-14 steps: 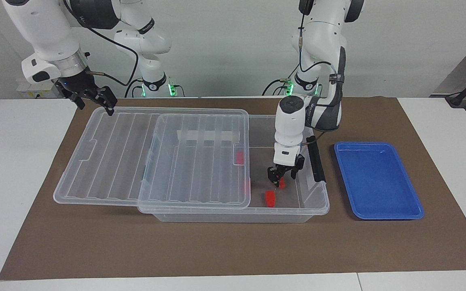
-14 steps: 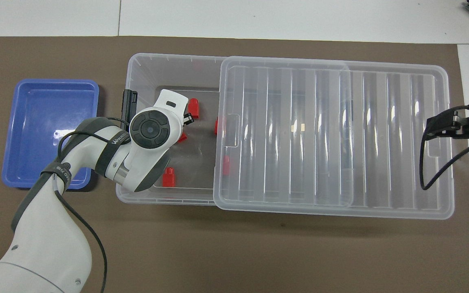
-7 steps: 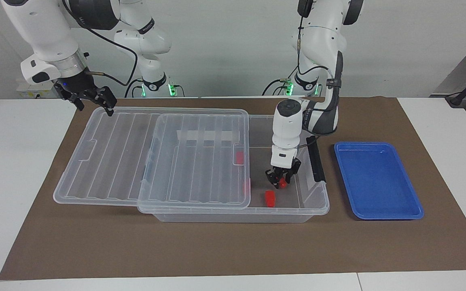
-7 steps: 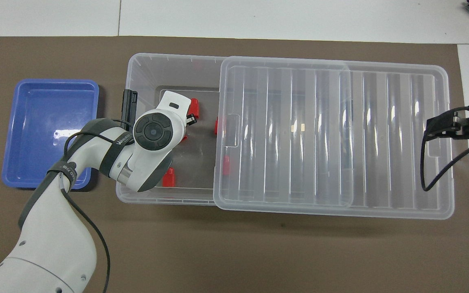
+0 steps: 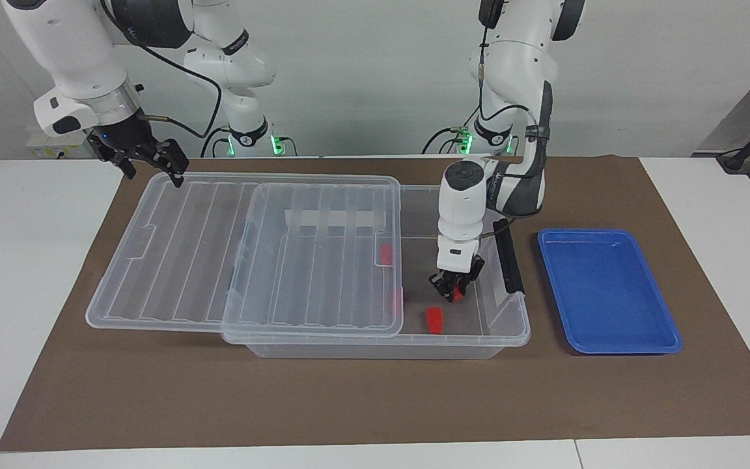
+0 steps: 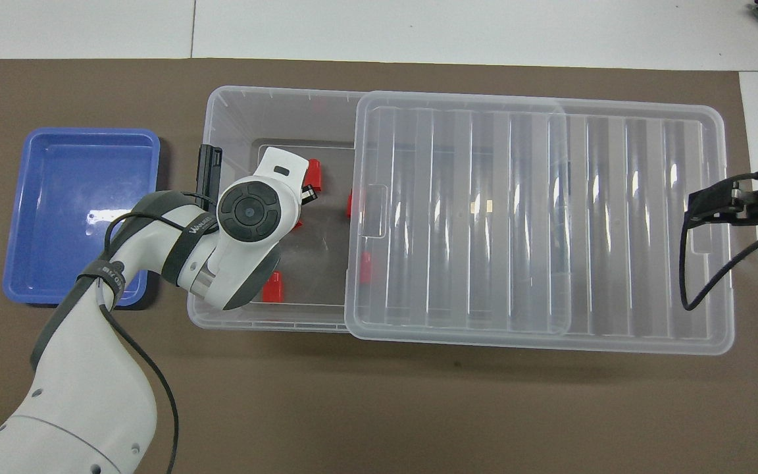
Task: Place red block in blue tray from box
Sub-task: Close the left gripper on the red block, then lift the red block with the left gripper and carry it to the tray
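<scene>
The clear box [image 5: 519,329] [image 6: 221,108] stands mid-mat with its ribbed lid [image 5: 251,254] [image 6: 537,217] slid toward the right arm's end. My left gripper [image 5: 454,290] reaches down into the uncovered end, shut on a red block [image 5: 457,295] [image 6: 297,224] low in the box. In the overhead view the wrist hides the fingers. Another red block [image 5: 435,320] [image 6: 314,174] lies on the box floor just beside it. The blue tray [image 5: 609,293] [image 6: 76,197] lies empty beside the box at the left arm's end. My right gripper [image 5: 152,161] [image 6: 714,204] hangs open over the lid's end.
More red blocks lie in the box: one [image 6: 274,288] near the wall closest to the robots, others [image 5: 385,253] [image 6: 366,266] under the lid's edge. A black latch [image 5: 508,260] [image 6: 208,168] stands on the box's end wall beside the tray. Brown mat covers the table.
The left gripper's fingers have closed on the red block inside the box, and its wrist has shifted slightly. The right arm has stayed where it was.
</scene>
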Robot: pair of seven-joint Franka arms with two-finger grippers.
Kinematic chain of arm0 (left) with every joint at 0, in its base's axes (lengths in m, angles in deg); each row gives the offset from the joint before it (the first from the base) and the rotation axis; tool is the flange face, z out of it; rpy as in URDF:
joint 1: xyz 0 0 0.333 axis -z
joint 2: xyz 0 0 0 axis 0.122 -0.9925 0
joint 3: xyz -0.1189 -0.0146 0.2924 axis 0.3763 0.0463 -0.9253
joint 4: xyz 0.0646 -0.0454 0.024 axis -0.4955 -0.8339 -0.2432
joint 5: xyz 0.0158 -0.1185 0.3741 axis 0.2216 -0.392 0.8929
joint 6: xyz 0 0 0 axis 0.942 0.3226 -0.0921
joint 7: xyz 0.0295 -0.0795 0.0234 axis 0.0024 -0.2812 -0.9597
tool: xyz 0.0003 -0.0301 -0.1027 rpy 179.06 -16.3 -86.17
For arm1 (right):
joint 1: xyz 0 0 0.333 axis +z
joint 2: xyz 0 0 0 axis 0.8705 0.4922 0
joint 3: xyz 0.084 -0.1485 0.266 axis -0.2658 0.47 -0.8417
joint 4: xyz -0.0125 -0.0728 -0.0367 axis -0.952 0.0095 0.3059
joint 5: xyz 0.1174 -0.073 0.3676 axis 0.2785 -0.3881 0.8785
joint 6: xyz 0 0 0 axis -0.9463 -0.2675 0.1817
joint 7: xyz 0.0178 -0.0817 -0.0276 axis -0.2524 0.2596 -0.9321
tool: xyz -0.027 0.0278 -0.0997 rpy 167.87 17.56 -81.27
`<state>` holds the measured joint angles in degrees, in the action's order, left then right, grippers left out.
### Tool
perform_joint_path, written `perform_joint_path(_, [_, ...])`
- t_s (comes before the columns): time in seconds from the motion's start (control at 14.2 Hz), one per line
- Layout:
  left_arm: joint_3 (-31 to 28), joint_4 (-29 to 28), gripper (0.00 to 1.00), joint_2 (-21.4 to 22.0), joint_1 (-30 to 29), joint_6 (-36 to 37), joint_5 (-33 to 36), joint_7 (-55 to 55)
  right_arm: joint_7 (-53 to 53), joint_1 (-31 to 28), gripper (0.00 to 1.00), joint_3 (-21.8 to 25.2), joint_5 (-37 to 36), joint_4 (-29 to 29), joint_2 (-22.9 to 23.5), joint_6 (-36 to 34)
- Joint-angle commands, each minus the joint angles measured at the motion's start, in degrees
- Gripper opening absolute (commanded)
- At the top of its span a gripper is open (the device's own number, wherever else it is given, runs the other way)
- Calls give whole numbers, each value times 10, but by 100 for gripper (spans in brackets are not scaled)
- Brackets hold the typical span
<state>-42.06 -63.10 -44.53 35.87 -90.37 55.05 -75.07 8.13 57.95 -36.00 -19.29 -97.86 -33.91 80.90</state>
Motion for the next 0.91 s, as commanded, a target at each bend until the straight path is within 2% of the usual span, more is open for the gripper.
perform_joint_path(0.0, [0,69,4,25,3,125,-30,-4,-17,-4,100,-1,9,-16,-13,12])
perform_joint_path(0.14, [0,94,3,60,-5,193,-43,1,-19,-5,100,-1,9,-16,-13,12])
perform_joint_path(0.28, [-5,134,1,69,-7,253,-58,8,-19,-7,100,-1,9,-16,-13,12])
perform_joint_path(0.42, [0,194,4,69,-38,349,-70,71,-19,-7,100,-1,9,-16,-13,12])
perform_joint_path(0.56, [-7,236,7,70,-70,434,-84,186,-18,-6,100,-1,9,-16,-13,12])
perform_joint_path(0.63, [-9,240,8,74,-101,454,-83,262,-18,-6,100,-1,9,-16,-13,12])
perform_joint_path(0.84, [-12,225,8,96,-198,446,-82,530,-18,-6,100,-1,9,-16,-13,12])
